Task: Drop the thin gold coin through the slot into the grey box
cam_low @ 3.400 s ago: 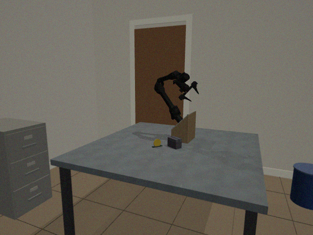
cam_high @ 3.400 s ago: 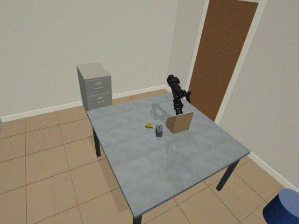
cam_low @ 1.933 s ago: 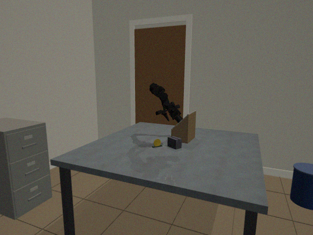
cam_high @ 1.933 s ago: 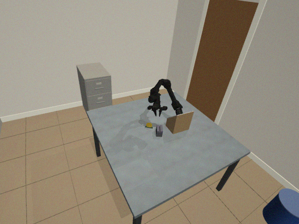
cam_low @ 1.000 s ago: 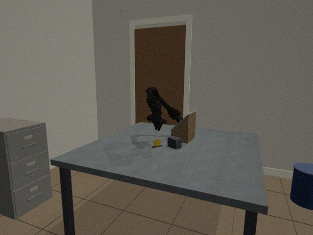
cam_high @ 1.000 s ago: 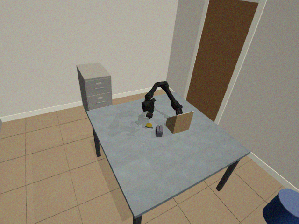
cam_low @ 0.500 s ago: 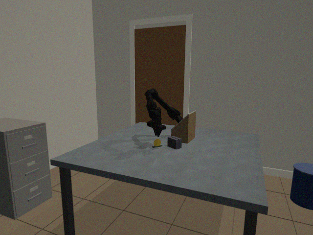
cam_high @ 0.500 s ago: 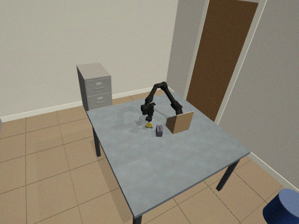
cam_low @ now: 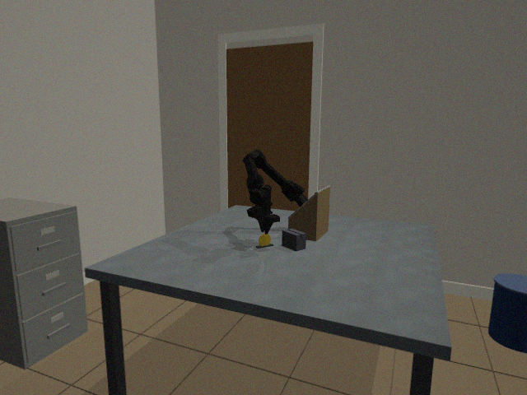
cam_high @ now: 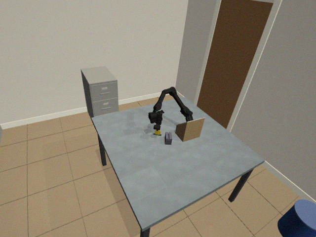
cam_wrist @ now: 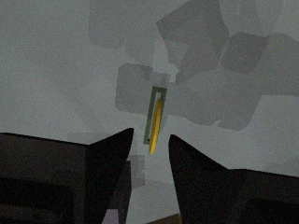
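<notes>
The gold coin (cam_high: 157,132) (cam_low: 264,239) (cam_wrist: 156,126) stands on its edge in the dark-green holder (cam_high: 160,135) (cam_low: 270,244) (cam_wrist: 149,122). My gripper (cam_low: 266,233) (cam_wrist: 151,135) is open and empty, pointing down just above the coin; in the wrist view the coin lies between and ahead of the two separated fingertips. The grey box (cam_high: 168,138) (cam_low: 293,239) (cam_wrist: 122,193) stands beside the holder, its lid slot visible in the top view; the left finger partly hides it in the wrist view.
A tan wedge-shaped block (cam_high: 193,129) (cam_low: 322,214) stands on the table (cam_high: 193,173) (cam_low: 361,281), just beyond the box and in front of the arm's base. A filing cabinet (cam_high: 103,89) (cam_low: 46,255) and a blue cylinder (cam_high: 303,217) (cam_low: 510,314) are off the table.
</notes>
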{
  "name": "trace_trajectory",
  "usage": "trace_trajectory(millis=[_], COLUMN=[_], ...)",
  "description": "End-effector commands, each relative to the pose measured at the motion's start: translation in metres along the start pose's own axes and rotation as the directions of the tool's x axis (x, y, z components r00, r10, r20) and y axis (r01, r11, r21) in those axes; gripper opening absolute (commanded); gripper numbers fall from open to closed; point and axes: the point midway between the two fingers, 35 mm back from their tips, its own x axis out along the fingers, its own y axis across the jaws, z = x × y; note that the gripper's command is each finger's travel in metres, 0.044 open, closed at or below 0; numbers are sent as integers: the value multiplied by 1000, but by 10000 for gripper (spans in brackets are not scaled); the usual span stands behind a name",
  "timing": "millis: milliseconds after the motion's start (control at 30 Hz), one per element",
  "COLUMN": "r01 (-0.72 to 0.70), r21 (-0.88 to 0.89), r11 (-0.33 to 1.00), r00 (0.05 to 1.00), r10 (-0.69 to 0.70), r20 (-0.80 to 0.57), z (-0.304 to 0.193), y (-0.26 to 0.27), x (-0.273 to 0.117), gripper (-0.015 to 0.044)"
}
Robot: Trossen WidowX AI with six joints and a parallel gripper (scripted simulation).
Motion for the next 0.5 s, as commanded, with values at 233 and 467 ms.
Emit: trace_trajectory(millis=[233, 467], r01=[10, 11], r21=[-7, -7], r11=[1000, 1000], r00=[1000, 1000], r10=[-10, -11], r20=[-6, -5], z=[-3, -3], y=[-2, -2], x=[22, 33], gripper=[161, 161])
